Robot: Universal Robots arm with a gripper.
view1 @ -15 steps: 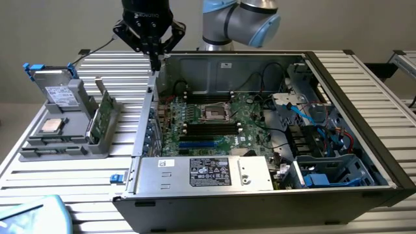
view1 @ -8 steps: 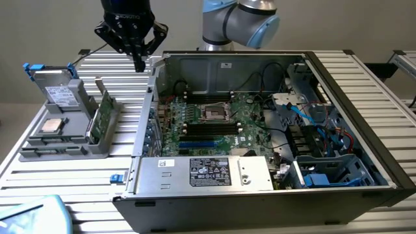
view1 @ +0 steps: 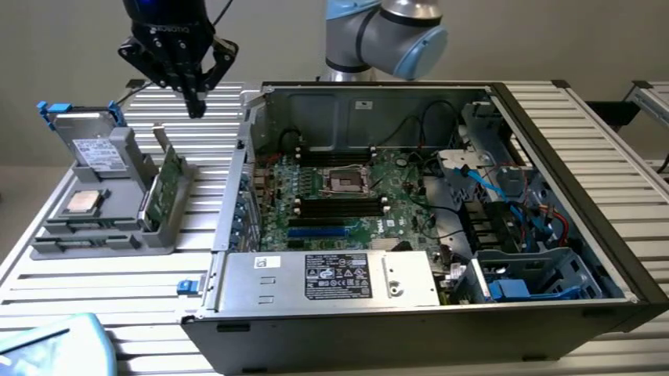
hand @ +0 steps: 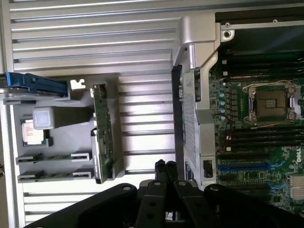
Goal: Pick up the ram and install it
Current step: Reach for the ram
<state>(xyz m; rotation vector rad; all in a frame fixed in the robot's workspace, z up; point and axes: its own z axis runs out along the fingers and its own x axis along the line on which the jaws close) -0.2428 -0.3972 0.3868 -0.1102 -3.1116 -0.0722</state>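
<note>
The exterior view takes in the whole open computer case (view1: 418, 333) on the slatted table (view1: 105, 290), with the power supply (view1: 334, 278) along its near wall, cables and drive bays at the exterior view's right, and the arm (view1: 381, 31) behind the case. It also shows the hand (view1: 194, 106) hanging high above the table, over the gap between the case and the far end of the grey tray (view1: 157, 235) at the exterior view's left.

The wrist view looks straight down. There the hand (hand: 165, 167) has its black fingers pressed together with nothing between them, over bare table (hand: 95, 42) slats just beside the case's (hand: 190, 33) side wall. It shows the tray (hand: 66, 137) laid out from above:
- a drive (hand: 33, 84) with a blue handle
- a processor chip (hand: 33, 132)
- a wider green card (hand: 102, 133) standing on edge

The motherboard's (hand: 256, 156) empty processor socket (hand: 271, 102) shows plainly too.

The ram (hand: 53, 157) sits on edge in narrow slots at the tray's near end, seemingly two thin sticks side by side. In the exterior view the ram (view1: 84, 229) lies well apart from the hand, nearer the camera, lower and further to that view's left.
</note>
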